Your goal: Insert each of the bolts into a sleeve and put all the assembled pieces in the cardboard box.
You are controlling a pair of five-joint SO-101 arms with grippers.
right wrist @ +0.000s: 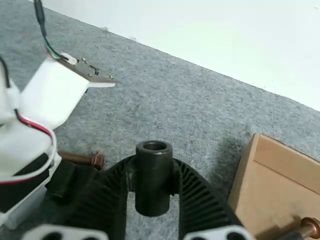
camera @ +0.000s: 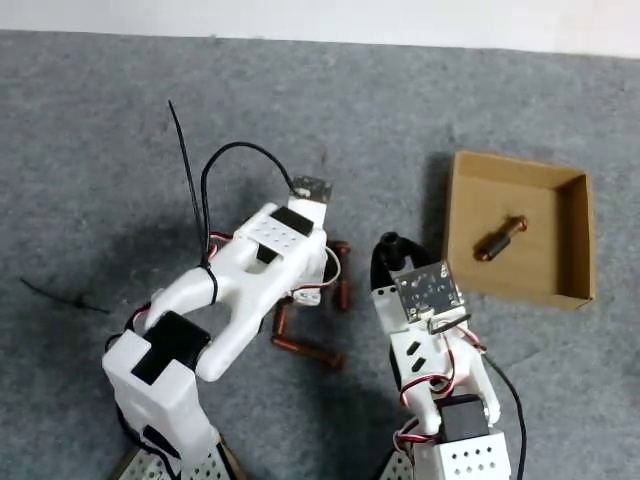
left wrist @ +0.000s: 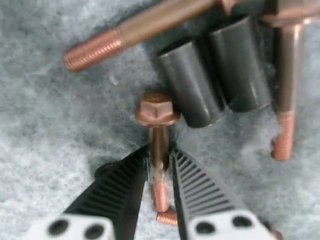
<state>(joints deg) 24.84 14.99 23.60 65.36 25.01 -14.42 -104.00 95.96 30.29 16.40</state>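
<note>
A shallow brown cardboard box (camera: 545, 205) holds one sleeved copper bolt (camera: 499, 239). Loose copper bolts (camera: 308, 349) lie by the white left arm (camera: 250, 275).

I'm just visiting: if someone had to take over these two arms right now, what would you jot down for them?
Left tool: closed on a bolt lying on the carpet.
Right tool: closed on a sleeve, held upright.
Done: one assembled piece lies in the cardboard box.
Left: join this bolt and sleeve and box them; then the loose bolts and three spare sleeves near the left tool.
</note>
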